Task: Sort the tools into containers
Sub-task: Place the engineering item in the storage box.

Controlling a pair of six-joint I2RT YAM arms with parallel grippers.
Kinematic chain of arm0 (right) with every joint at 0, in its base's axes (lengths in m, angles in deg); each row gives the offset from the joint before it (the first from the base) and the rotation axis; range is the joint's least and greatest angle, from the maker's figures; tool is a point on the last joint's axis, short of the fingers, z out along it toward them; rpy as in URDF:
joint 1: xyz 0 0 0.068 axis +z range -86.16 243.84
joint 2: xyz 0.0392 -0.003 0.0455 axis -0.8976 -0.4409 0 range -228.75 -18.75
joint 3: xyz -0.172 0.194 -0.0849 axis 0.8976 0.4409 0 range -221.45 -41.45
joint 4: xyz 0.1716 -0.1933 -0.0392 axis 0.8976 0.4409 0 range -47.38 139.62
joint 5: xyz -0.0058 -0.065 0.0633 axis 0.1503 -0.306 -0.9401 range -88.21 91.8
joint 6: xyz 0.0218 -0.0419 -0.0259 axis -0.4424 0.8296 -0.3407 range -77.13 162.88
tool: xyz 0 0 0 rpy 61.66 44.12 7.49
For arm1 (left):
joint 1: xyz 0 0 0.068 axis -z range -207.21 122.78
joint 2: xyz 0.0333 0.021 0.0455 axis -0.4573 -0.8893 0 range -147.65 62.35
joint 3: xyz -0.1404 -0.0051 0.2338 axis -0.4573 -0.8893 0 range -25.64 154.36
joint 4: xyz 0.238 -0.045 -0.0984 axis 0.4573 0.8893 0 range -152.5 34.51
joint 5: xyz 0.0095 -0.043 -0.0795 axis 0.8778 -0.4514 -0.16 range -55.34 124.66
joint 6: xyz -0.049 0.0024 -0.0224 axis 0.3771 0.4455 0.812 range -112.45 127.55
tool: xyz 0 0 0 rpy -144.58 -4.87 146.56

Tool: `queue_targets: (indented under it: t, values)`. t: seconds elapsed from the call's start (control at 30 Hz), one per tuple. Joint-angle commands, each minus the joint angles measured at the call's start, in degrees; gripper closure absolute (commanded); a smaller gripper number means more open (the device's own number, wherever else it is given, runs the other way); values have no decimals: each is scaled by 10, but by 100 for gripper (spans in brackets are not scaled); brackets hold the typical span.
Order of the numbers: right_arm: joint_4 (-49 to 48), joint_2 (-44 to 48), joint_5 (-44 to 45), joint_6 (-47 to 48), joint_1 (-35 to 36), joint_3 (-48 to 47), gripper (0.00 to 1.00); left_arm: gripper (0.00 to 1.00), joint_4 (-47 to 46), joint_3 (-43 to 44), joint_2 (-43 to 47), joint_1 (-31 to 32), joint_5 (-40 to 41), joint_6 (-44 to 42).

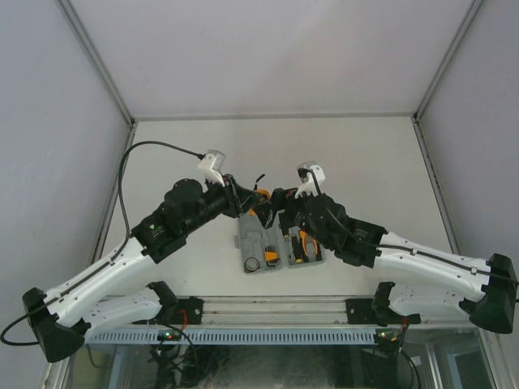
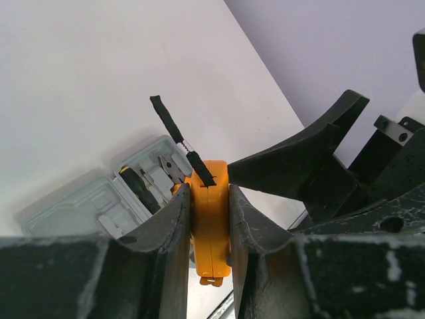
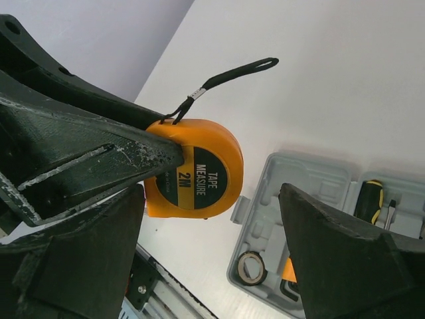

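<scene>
Tape measure [image 3: 196,174], round orange with black strap [image 3: 229,74], sat pinched in the left claw [image 2: 210,199]. The right claw [image 3: 212,199] stood spread.

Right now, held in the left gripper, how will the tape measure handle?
The tape measure looks hard and smooth, so it may slip in the left gripper. Its rounded edge could roll if set upright. Its thin strap probably flops and might snag.
</scene>
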Motion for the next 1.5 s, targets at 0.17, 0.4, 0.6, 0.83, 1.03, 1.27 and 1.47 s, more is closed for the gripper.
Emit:
queue_targets:
  t: [0.17, 0.4, 0.6, 0.83, 1.03, 1.27, 1.47]
  values:
    - [-55, -16, -9, 3, 4, -20, 21, 100, -31, 6, 7, 0, -29, 12]
    - [-75, -31, -8, 14, 2, -20, 34, 100, -38, -7, 7, 0, -64, 20]
    - [-81, -35, -1, 34, 1, -20, 56, 97, -51, -19, 13, 0, -70, 24]
    - [-50, -14, 4, 90, -2, -20, 79, 65, -51, -21, 31, 0, -56, 18]
    - [-41, 20, -1, 167, -12, 3, 86, 38, -29, -5, 59, 0, -29, 4]
    - [35, 65, -6, 344, -21, 16, 81, 31, 27, 18, 101, -2, 16, -24]
    - [92, 109, -135, 557, -12, 32, 95, 29, 65, 28, 135, -7, 68, -39]
